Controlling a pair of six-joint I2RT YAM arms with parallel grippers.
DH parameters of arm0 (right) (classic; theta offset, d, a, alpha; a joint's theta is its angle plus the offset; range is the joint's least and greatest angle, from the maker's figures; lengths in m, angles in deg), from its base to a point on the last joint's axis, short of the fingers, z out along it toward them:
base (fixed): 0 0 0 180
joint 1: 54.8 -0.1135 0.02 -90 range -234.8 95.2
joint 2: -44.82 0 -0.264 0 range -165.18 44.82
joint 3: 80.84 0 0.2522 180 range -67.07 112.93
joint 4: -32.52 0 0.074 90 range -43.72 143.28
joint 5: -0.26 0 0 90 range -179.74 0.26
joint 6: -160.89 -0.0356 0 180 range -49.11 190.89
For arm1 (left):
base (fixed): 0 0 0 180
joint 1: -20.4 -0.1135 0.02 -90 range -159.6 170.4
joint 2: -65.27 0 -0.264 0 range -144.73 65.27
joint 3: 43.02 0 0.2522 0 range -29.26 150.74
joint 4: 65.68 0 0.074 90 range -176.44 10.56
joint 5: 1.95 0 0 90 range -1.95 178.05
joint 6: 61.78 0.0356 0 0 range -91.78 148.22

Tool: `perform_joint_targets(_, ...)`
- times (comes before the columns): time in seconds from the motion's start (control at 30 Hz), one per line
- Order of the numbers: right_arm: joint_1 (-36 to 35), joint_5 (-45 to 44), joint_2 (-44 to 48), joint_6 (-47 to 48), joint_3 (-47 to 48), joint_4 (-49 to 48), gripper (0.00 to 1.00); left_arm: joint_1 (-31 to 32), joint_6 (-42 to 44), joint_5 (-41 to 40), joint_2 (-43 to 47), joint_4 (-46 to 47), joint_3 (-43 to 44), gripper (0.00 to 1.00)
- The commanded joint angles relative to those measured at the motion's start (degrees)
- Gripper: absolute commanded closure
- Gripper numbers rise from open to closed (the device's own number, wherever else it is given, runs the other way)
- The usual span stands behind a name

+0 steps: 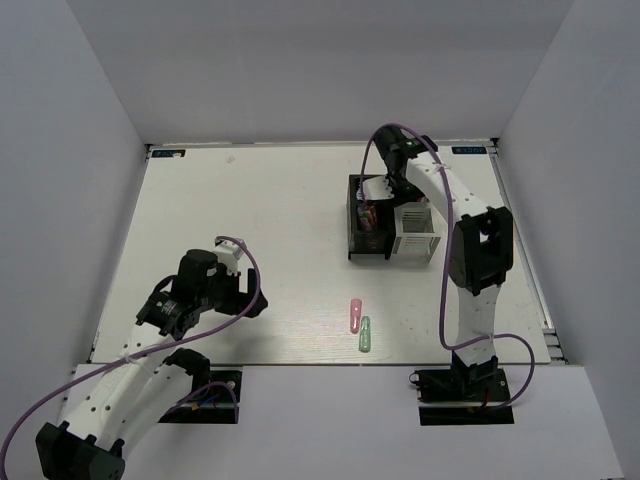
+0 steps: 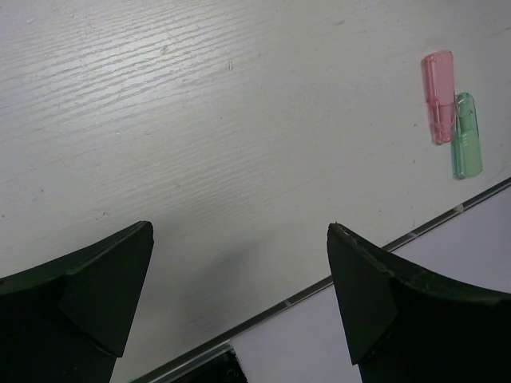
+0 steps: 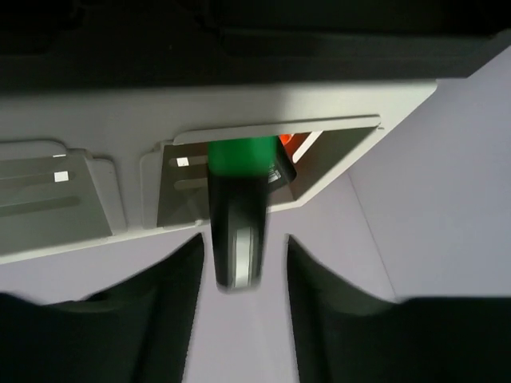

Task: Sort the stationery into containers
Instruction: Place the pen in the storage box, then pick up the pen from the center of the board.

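Right arm (image 1: 472, 250) reaches out over the boxes with its wrist tipped down. The green-capped highlighter (image 3: 234, 211) points cap-first into a compartment of the white box (image 1: 418, 240), next to an orange cap (image 3: 294, 144). Right jaws partly parted, a gap showing beside the pen, so it looks loose. Best now: lift straight up, clear of the rim. Left arm (image 1: 190, 290) hovers low, jaws wide and empty above the counter (image 2: 200, 120). The pink capsule (image 2: 437, 96) and green capsule (image 2: 466, 136) lie touching near the front edge.
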Motion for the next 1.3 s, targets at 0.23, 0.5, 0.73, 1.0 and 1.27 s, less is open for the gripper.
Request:
perform_joint_targets(0.23, 0.11, 0.65, 1.08, 4.89, 3.55, 0.69, 0.4, -0.29, 0.66, 0.76, -0.28, 0.91, -0.36, 0.0)
perform_joint_targets(0.5, 0.2, 8.03, 8.61, -13.08, 8.23, 3.6, 1.0, -0.03, -1.0, 8.4, -4.23, 5.56, 0.68, 0.85)
perform_joint_targets(0.73, 1.77, 26.46, 24.88, -59.59, -6.45, -0.99, 0.81, 15.95, -4.52, 0.69, -16.62, 8.21, 9.73, 0.76)
perform_joint_targets(1.0, 3.36, 51.48, 52.73, -89.06, -45.81, -21.71, 1.0, 37.94, -14.0, -22.79, -40.96, 7.51, 29.66, 0.33)
perform_joint_targets(1.27, 3.8, 46.36, 64.52, -89.85, -55.57, -23.03, 0.56, 43.74, -28.48, -37.02, -63.64, -0.75, 47.34, 0.37)
